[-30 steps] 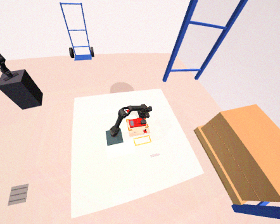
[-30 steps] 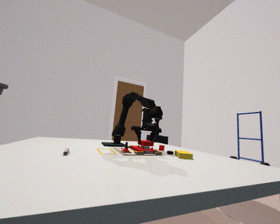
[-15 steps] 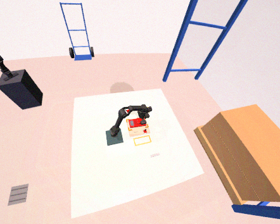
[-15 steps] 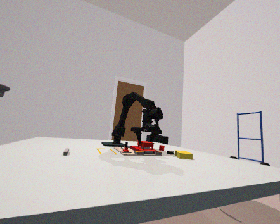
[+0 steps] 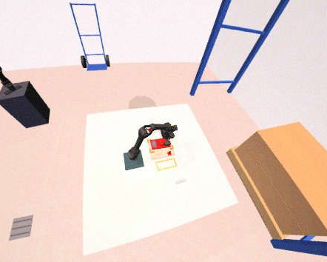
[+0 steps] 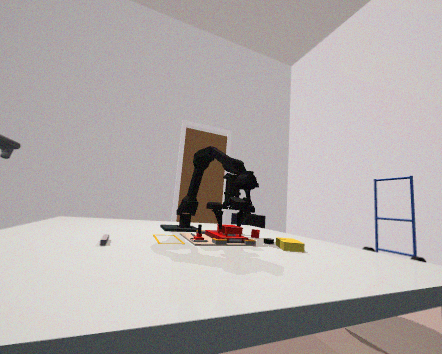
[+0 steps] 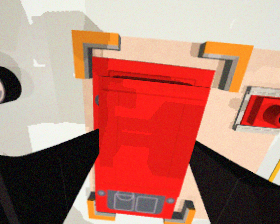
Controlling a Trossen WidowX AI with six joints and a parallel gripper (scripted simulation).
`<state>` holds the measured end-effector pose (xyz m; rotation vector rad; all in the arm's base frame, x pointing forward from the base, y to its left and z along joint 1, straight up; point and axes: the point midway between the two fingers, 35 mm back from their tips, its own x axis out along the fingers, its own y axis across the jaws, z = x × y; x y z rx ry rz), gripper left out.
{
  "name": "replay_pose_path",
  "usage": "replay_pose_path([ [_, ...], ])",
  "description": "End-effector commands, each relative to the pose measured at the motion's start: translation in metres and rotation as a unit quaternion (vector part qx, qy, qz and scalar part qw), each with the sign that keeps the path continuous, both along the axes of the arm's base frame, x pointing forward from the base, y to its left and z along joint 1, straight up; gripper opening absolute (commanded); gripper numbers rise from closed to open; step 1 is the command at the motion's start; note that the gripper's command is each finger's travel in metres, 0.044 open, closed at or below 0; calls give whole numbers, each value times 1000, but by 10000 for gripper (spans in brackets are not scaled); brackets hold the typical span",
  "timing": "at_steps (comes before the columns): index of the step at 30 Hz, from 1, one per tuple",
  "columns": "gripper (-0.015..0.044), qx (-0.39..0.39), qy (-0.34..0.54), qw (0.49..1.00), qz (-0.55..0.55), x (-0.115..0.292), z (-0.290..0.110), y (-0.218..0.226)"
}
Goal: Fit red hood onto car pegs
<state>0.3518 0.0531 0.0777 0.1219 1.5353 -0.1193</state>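
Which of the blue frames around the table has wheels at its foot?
The small hand truck by the far wall in the top view: two black wheels flank its blue toe plate. The tall blue ladder-like frame nearby shows none.
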Motion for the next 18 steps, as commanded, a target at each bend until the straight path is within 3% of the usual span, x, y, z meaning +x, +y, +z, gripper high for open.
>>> replay_pose_path([
  [1, 0, 1, -1, 1000, -3, 0, -1, 0],
  [18, 0, 0, 0, 1000, 0, 0, -5, 0],
])
